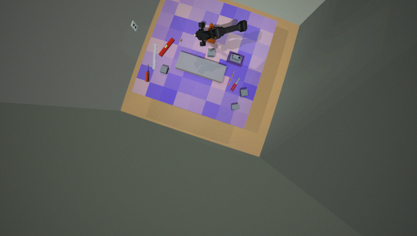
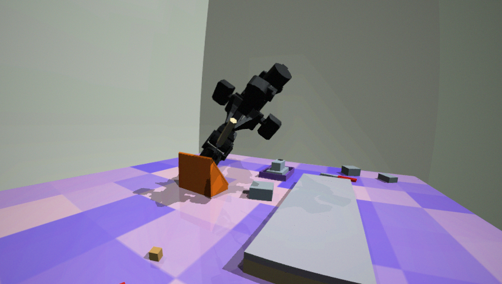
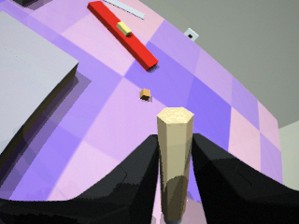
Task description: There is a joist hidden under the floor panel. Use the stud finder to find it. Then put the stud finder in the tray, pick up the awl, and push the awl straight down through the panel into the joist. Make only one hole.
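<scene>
Wrist view shows the gripper [image 1: 197, 35] [image 2: 232, 123] [image 3: 175, 141] with its two fingers pressed on the sides of a pale six-sided handle, which I take to be the awl [image 1: 194, 35] [image 2: 226, 132] [image 3: 175, 149]; so the tool is narrow, but not empty. The flat faces of this handle probably help the fingers to keep it from rolling. In the exterior view the handle is slanted and high above the floor, and the metal point cannot be made out, so I cannot tell where it aims. The stud finder [image 1: 234, 57] [image 2: 278, 167] sits inside the purple tray [image 1: 234, 63] [image 2: 273, 176], as the task asks, and this leaves the gripper free for the awl. The grey floor panel [image 1: 190, 62] [image 2: 317, 218] [image 3: 30, 71] lies flat, well apart from the handle. For the push, the arm should turn the awl upright, point downward, above the joist place found by the stud finder. If the handle slips or stays tilted, the hole may come at a wrong place, and only one is allowed.
</scene>
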Tool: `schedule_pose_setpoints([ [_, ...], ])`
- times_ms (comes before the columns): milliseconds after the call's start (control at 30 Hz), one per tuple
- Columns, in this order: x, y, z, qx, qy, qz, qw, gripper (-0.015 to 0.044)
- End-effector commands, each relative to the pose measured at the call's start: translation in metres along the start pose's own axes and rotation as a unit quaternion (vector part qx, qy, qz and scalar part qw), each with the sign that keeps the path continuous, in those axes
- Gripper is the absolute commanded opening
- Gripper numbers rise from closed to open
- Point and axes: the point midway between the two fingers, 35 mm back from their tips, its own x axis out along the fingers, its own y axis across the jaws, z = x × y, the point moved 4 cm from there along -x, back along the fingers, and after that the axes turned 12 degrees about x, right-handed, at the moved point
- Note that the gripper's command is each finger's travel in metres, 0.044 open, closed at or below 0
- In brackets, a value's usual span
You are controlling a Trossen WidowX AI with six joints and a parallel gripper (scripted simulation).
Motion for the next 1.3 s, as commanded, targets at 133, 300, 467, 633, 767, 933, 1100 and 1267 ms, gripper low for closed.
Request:
schedule_pose_setpoints([
  [133, -0.008, -0.014, -0.003, 0.117, -0.085, -0.022, 0.989, 0.0],
  [300, -0.013, -0.023, -0.005, 0.192, -0.139, -0.025, 0.971, 0.0],
  [467, -0.018, -0.031, -0.008, 0.267, -0.191, -0.02, 0.944, 0.0],
  [633, -0.019, -0.004, 0.001, 0.212, -0.189, 0.033, 0.958, 0.0],
  [767, -0.026, 0.02, 0.007, 0.2, -0.22, 0.1, 0.949, 0.0],
  [933, -0.039, 0.052, 0.009, 0.182, -0.251, 0.185, 0.932, 0.0],
  [1100, -0.055, 0.082, 0.007, 0.159, -0.273, 0.273, 0.909, 0.0],
  [1267, -0.074, 0.107, -0.001, 0.141, -0.285, 0.351, 0.881, 0.0],
])
